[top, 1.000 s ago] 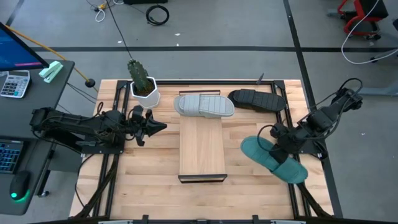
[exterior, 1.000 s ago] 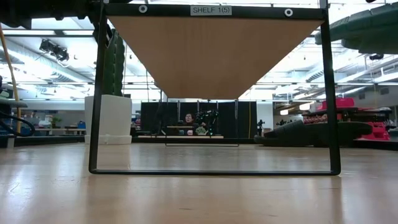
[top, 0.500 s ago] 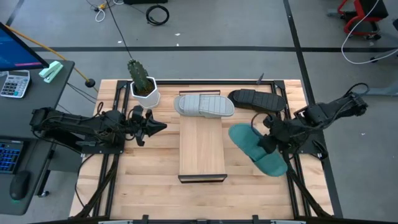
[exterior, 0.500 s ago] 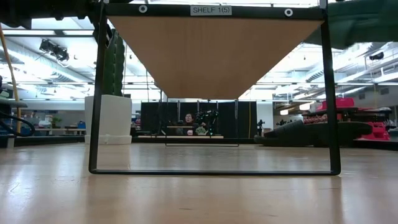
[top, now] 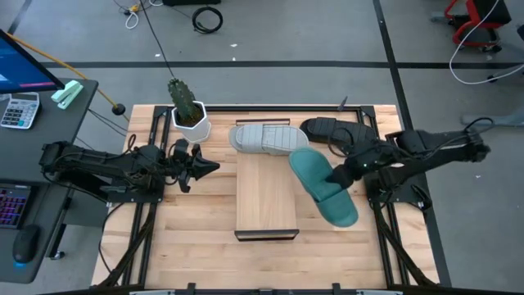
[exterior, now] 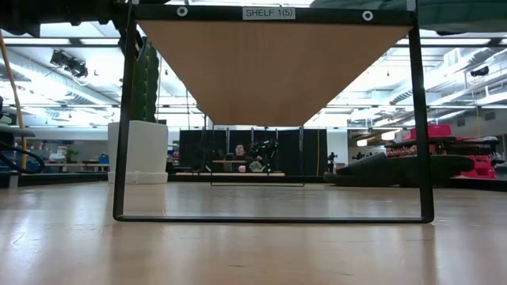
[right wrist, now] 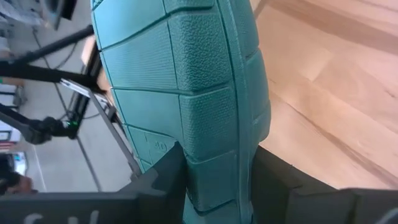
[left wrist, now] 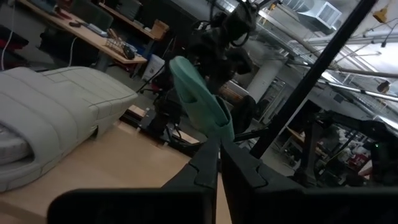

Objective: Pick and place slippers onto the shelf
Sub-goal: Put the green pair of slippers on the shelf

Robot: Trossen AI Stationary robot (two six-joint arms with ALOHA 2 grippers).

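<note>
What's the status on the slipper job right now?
Right gripper shut on teal slipper, at the shelf's right edge. Left gripper shut, idle at table's left. Grey slipper across shelf's far end.

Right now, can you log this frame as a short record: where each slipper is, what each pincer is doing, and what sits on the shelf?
teal slipper: held off the table by the right pincer, beside the shelf's right edge
grey slipper: lying across the shelf's far end
black slipper: on the table, right of the grey one
shelf: near part bare
left pincer: shut, empty, left of the shelf
potted cactus: far left corner of the table
</note>
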